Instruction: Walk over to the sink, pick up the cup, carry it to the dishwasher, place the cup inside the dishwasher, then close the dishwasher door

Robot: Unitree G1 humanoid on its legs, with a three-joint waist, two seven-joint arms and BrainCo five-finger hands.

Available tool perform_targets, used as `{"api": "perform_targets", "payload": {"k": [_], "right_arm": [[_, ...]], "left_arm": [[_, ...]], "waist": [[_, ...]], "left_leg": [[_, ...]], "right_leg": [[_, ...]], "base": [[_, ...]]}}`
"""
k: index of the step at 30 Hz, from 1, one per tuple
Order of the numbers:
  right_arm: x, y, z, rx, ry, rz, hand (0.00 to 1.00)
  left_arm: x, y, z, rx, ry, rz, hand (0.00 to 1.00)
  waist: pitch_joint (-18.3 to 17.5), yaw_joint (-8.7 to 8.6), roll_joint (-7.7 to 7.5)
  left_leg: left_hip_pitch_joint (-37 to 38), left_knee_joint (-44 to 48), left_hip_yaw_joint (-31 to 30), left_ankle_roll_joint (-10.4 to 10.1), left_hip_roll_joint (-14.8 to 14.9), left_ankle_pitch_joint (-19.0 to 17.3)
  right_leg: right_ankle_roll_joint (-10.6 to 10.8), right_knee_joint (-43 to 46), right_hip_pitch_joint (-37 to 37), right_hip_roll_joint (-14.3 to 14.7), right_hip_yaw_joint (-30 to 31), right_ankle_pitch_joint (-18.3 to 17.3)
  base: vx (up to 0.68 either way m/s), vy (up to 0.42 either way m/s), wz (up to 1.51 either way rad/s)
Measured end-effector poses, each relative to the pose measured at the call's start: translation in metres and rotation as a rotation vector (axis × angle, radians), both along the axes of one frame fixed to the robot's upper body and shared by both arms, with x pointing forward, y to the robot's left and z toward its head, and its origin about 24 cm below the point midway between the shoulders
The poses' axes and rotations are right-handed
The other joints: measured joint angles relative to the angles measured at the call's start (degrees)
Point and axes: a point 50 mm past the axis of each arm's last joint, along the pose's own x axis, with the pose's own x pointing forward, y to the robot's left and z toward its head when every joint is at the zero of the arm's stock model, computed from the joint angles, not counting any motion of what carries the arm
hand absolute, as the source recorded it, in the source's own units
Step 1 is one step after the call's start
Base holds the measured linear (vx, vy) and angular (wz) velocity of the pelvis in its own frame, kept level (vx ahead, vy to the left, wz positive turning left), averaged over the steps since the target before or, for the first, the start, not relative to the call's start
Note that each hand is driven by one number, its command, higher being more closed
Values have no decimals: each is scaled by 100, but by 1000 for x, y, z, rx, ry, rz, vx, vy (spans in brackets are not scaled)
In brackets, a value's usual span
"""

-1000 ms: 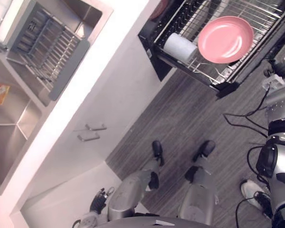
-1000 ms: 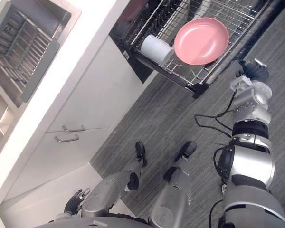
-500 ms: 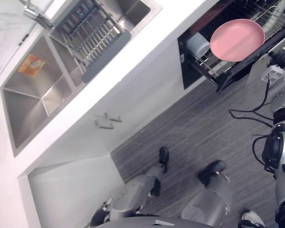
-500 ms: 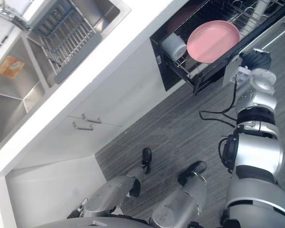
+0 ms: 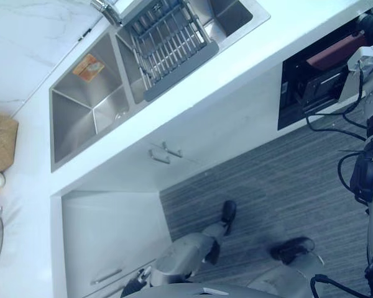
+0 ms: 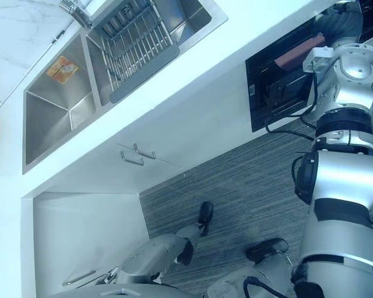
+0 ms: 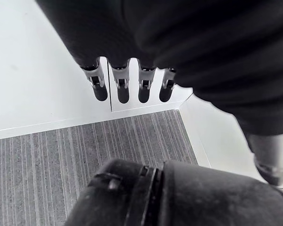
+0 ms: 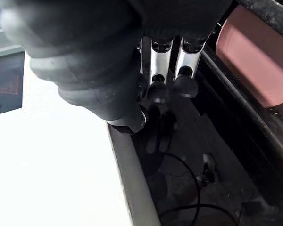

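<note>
The dishwasher (image 6: 286, 93) is a dark opening under the white counter at the right. A pink plate (image 8: 254, 66) lies on its wire rack and appears shaded in the right eye view (image 6: 295, 56). My right hand (image 6: 339, 22) is raised at the opening's upper edge. Its fingers (image 8: 160, 61) are curled nearly shut beside the rack and hold nothing. My left hand (image 5: 135, 287) hangs low by my side over the floor, with fingers (image 7: 122, 89) straight and empty. The steel double sink (image 5: 81, 118) lies at the upper left.
A grey wire drying rack (image 5: 171, 43) spans the right basin, and an orange packet (image 5: 88, 67) lies in the left one. Near the tap (image 5: 105, 9) the counter (image 5: 236, 68) runs along. Cabinet handles (image 5: 165, 152) stick out below it. A woven basket (image 5: 0, 143) stands at the far left.
The whole view has swung, bringing the sink toward the middle and the dishwasher to the right edge. My right hand has risen to the dishwasher opening, where the plate now shows in shade.
</note>
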Motion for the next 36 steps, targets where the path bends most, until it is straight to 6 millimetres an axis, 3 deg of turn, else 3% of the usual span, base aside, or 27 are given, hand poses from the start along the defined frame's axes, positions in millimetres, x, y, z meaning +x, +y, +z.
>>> {"api": "perform_targets", "payload": {"k": [5,9,13,16,17,19,23,26,30,34,36], "right_arm": [[-2,-6,-18,0,6,-14,0],[-9,-15,-48,14,3,-30,0],[-18,-15,-110,197,-1,35,0],[-28,-16,-169,329,98,12,0],[-31,-12,-191,385,132,18,0],[-37,-1,-217,453,158,39,0],[-58,26,-276,676,202,71,0],[-76,34,-304,769,229,44,0],[-91,40,-327,820,287,6,0],[-96,41,-335,881,298,-10,0],[-110,32,-338,930,261,-54,0]], "left_arm": [[3,4,1,-10,-16,34,0],[8,11,2,4,-29,71,0],[7,22,2,26,-31,131,0],[7,29,3,51,-32,169,0],[8,32,3,59,-39,194,0],[9,36,4,79,-50,225,0],[11,45,4,122,-57,277,0],[6,50,3,147,-32,319,0],[1,57,2,186,-7,364,0],[1,60,3,202,-4,363,0],[1,63,2,209,9,368,0]], "waist": [[43,-32,-55],[249,-91,-317],[554,-333,-727],[598,-456,-876],[606,-489,-924],[547,-494,-1017],[208,-529,-1425],[-41,-533,-1639],[-372,-542,-1795],[-558,-633,-1935],[-631,-656,-2053]], "left_leg": [[90,0,100,-22,131,-17],[119,-5,325,-60,318,-70],[167,-37,482,-82,513,-104],[204,-41,555,-121,622,-136],[253,-42,605,-131,673,-150],[272,-42,662,-175,740,-181],[342,-42,740,-226,882,-250],[543,-43,818,-197,898,-347],[739,-44,1005,-143,923,-502],[824,-44,1036,-120,907,-593],[1006,-45,1080,-81,820,-724]], "right_leg": [[13,-360,170,278,-5,171],[-45,-661,216,581,40,294],[-88,-980,243,892,154,464],[-112,-1241,318,1123,183,621],[-116,-1391,381,1220,212,698],[-127,-1581,411,1354,252,779],[-145,-1974,571,1624,246,885],[-88,-2117,817,1686,277,885],[-41,-2425,1038,1812,360,963],[12,-2550,1148,1847,365,995],[65,-2290,1292,1672,327,866]], "base": [[-11,-40,-10],[-28,-33,-19],[-51,-56,-26],[-23,-49,-19],[-11,-47,-26],[-14,-58,-23],[5,-81,-11],[14,-70,-9],[31,-36,-13],[80,-32,-6],[110,2,13]]}}
